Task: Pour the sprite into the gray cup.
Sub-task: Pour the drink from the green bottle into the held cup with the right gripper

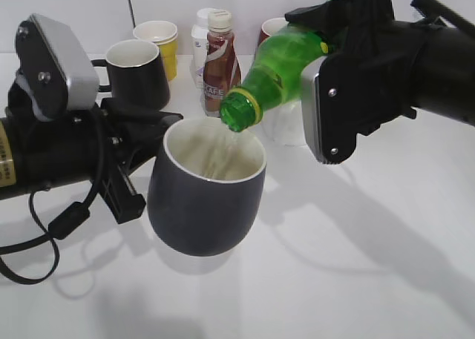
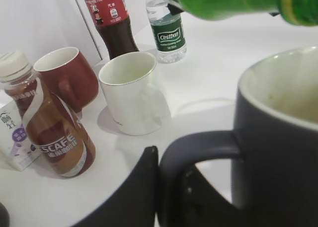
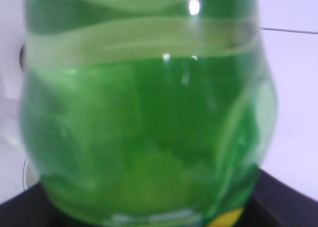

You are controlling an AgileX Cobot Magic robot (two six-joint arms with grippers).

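Observation:
The sprite [image 1: 278, 76] is a green bottle with a yellow neck ring, tilted mouth-down over the gray cup [image 1: 204, 198]. My right gripper [image 1: 334, 57] is shut on the bottle's body; the green bottle [image 3: 144, 113] fills the right wrist view. Clear liquid streams from its mouth into the cup's cream inside. My left gripper [image 2: 164, 187] is shut on the cup's loop handle [image 2: 198, 142] and holds the cup above the table. The bottle neck [image 2: 233, 1] shows above the cup rim [image 2: 278, 83] in the left wrist view.
Behind stand a black mug [image 1: 137, 72], a yellow paper cup [image 1: 159, 42], a brown coffee bottle [image 1: 220, 61], a white cup [image 2: 131, 93], a red mug [image 2: 67, 78], a cola bottle [image 2: 112, 21], a small water bottle [image 2: 169, 36] and a small carton [image 2: 15, 142].

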